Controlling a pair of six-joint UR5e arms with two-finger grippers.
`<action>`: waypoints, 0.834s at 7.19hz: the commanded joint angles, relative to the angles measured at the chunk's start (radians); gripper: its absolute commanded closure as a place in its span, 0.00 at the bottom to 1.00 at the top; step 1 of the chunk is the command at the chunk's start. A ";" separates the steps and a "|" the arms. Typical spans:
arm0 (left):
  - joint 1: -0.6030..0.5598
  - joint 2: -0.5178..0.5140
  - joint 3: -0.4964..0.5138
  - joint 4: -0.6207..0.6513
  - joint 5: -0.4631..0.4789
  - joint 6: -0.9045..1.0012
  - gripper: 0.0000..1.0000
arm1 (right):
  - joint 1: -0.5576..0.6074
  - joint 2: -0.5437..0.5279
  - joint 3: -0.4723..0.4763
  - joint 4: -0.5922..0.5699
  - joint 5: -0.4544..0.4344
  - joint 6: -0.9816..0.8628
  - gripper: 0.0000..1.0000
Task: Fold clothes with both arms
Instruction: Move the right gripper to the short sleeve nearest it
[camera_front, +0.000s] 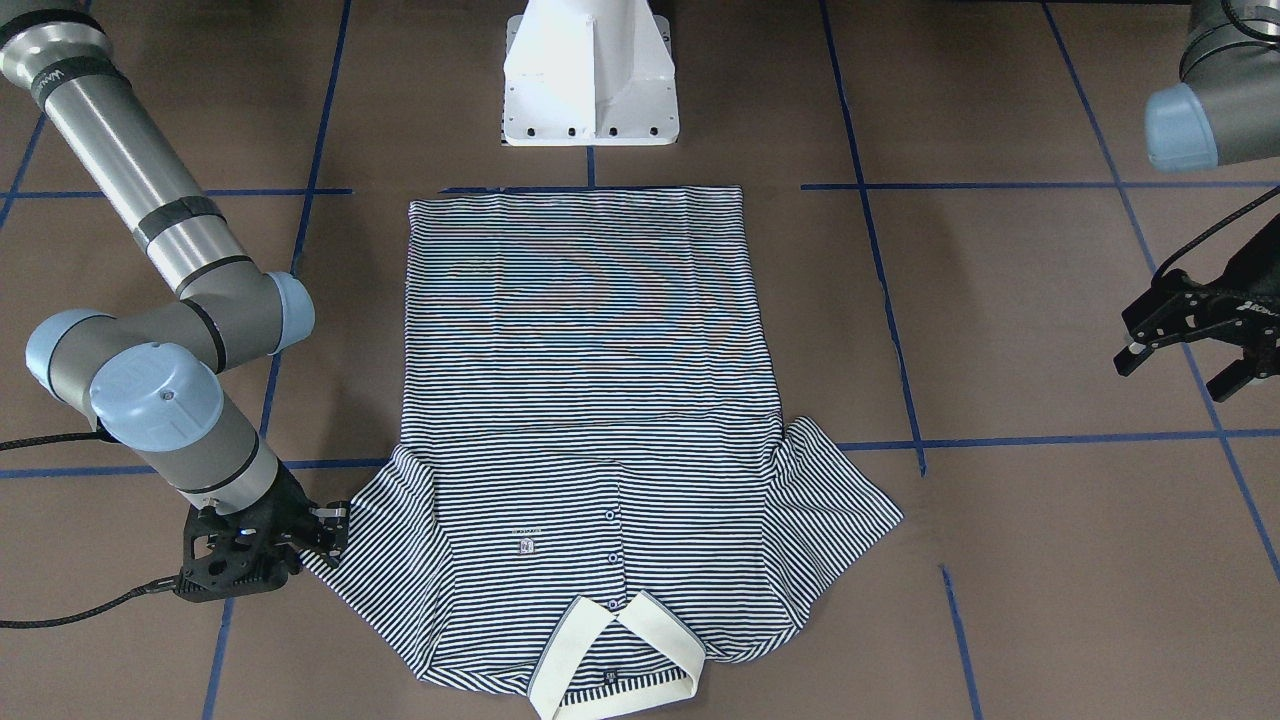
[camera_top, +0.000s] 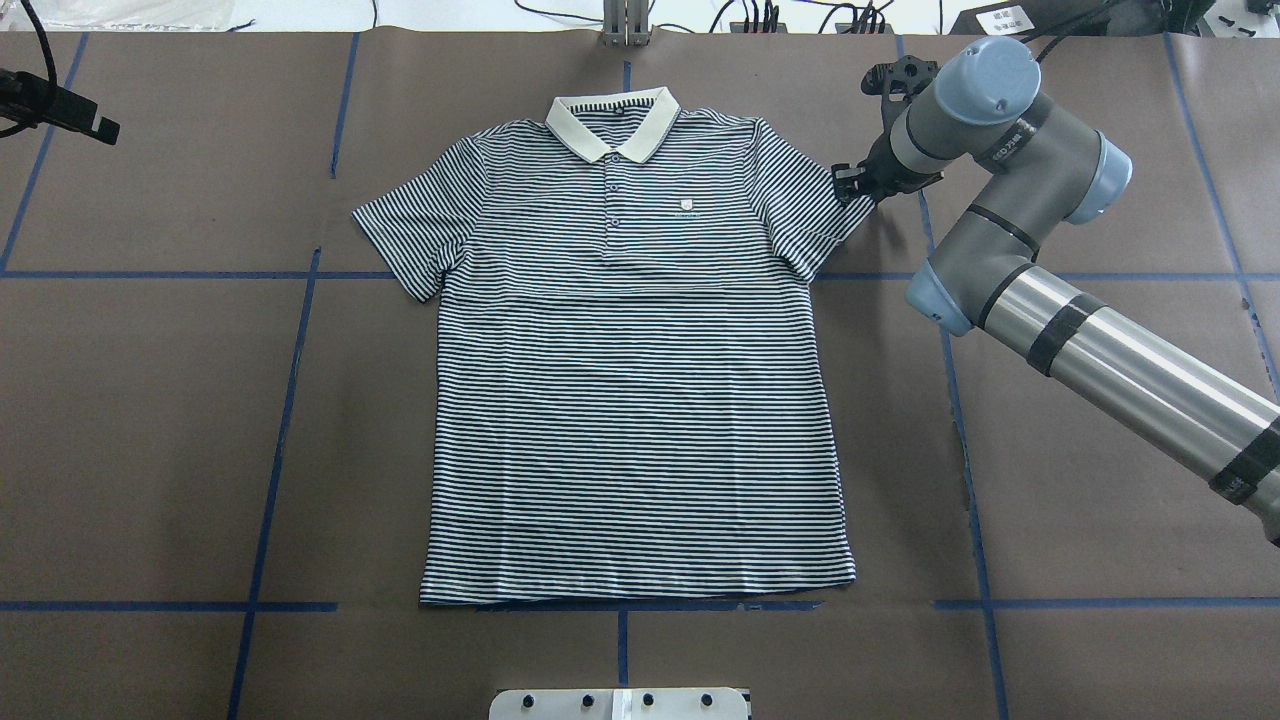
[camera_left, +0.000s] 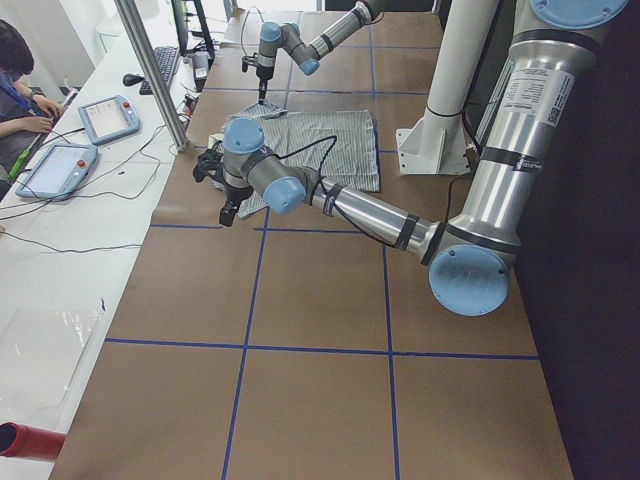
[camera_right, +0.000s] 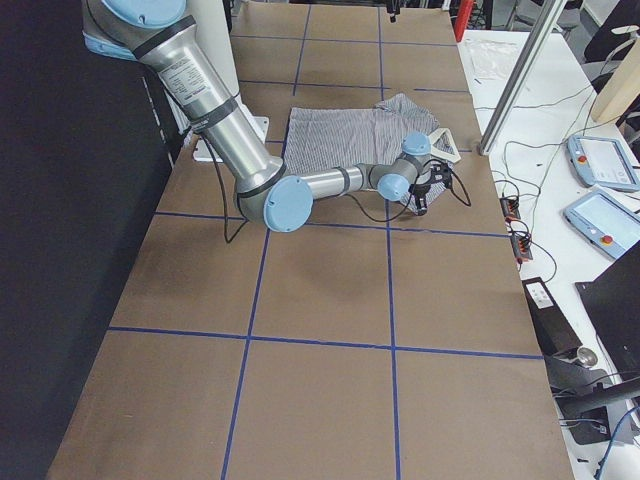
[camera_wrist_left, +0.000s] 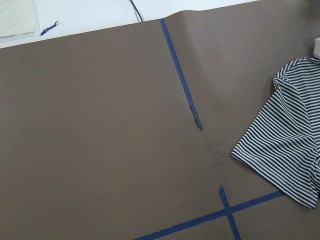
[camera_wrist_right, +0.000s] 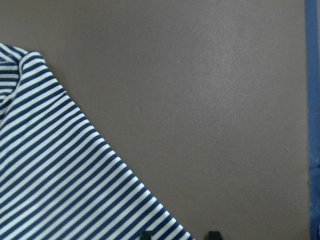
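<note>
Finds the black two-finger right gripper (camera_front: 335, 535), jaws parted, at the sleeve hem of the navy-and-white striped fabric polo shirt (camera_front: 590, 400), the likewise parted left gripper (camera_front: 1175, 372) well apart

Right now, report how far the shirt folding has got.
Done: nothing is folded. The polo shirt lies flat and face up, fully spread out. In hand: the right claw is open at the hem of one sleeve, with the fabric not yet gripped. The left claw hangs open, clear of the shirt. Left: every fold.
</note>
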 joint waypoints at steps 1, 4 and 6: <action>0.000 0.001 0.001 0.000 0.000 -0.002 0.00 | 0.000 0.000 0.008 -0.002 0.004 -0.014 0.93; 0.000 0.001 -0.002 0.000 0.000 -0.003 0.00 | 0.000 0.034 0.054 -0.011 0.023 0.003 1.00; 0.000 0.003 -0.002 0.000 0.000 -0.003 0.00 | -0.017 0.115 0.056 -0.016 0.036 0.044 1.00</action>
